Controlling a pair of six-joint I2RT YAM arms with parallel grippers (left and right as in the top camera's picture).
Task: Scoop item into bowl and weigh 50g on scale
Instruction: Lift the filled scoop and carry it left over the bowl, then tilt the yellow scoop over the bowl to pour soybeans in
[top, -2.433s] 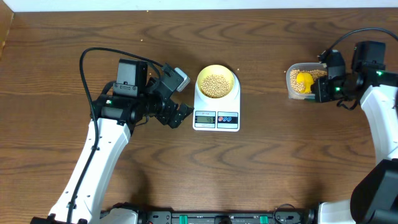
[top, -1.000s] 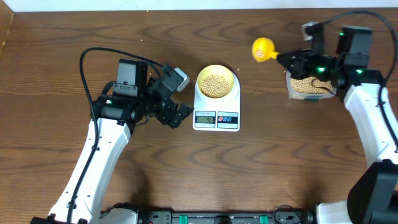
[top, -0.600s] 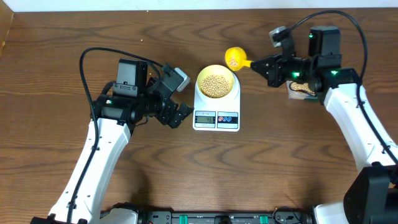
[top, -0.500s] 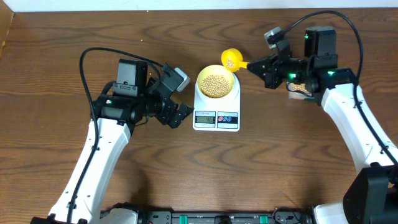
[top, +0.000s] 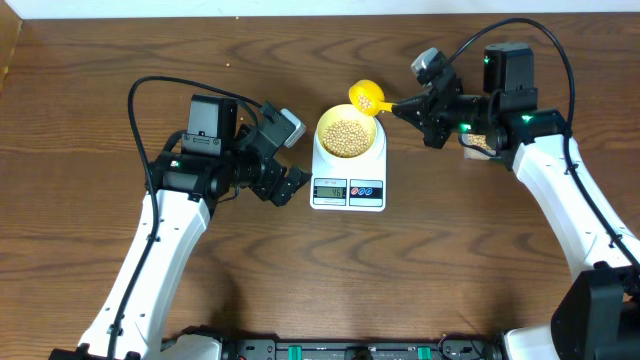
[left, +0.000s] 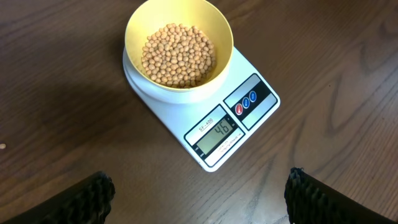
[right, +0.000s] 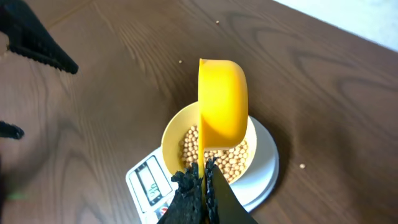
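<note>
Left of the scale, the left gripper (left: 199, 198) hovered, jaws wide and empty, probably keeping clear of the weighing. Centre: small round pale-yellow bowl (left: 134, 28) of tan beans (left: 178, 55) sat on white rectangular digital scale (left: 174, 115), display 46. Right gripper (right: 200, 180) pinched yellow plastic scoop (right: 222, 102) over the bowl's rim, presumably to top up.

A dark brown desk (top: 300, 280) with bold, swirling wood grain fills nearly the whole overhead view. Along its far edge runs a thin pale strip (top: 300, 7); whether it is wall or floor is unclear. At the far left corner a lighter wooden edge (top: 8, 50) shows. The light is even and the shadows are soft.
</note>
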